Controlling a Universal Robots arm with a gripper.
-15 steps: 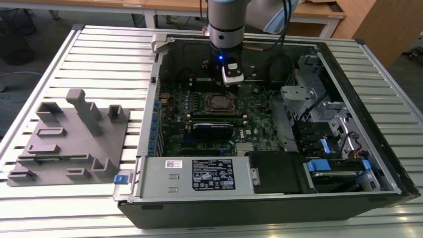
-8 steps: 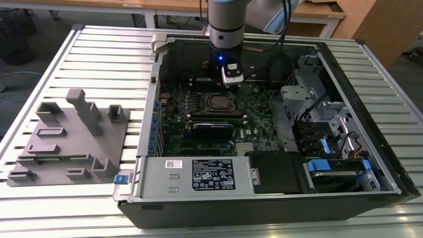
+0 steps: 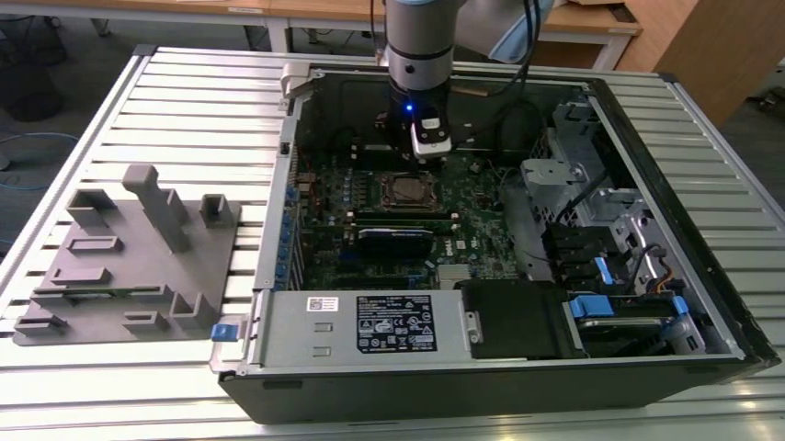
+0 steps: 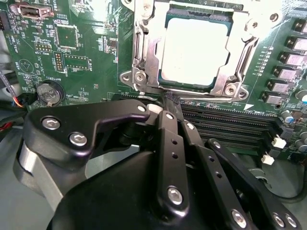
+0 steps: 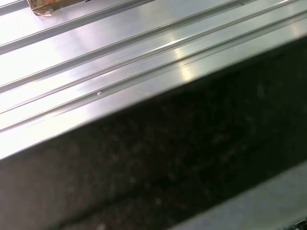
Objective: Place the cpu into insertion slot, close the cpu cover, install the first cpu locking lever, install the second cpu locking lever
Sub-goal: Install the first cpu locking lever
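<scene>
The cpu (image 4: 194, 50), its silver-grey top showing, lies in the insertion slot (image 4: 144, 88) on the green board. The cpu cover (image 4: 146, 45), a silver frame, lies flat around it with the chip showing through its window. In the second wrist view my gripper (image 4: 171, 99) has its black fingers (image 4: 168, 139) drawn together, the tips just off the socket's edge beside the memory slots, with nothing seen between them. In the exterior view the gripper (image 3: 426, 158) hangs inside the open case just behind the insertion slot (image 3: 403, 189).
Long black memory slots (image 4: 230, 120) run beside the socket. A coin battery (image 4: 48, 92) sits on the board. A power supply (image 3: 368, 326) fills the case front and a drive cage (image 3: 589, 202) its right side. A grey fixture plate (image 3: 123, 266) lies on the slatted table (image 5: 120, 43).
</scene>
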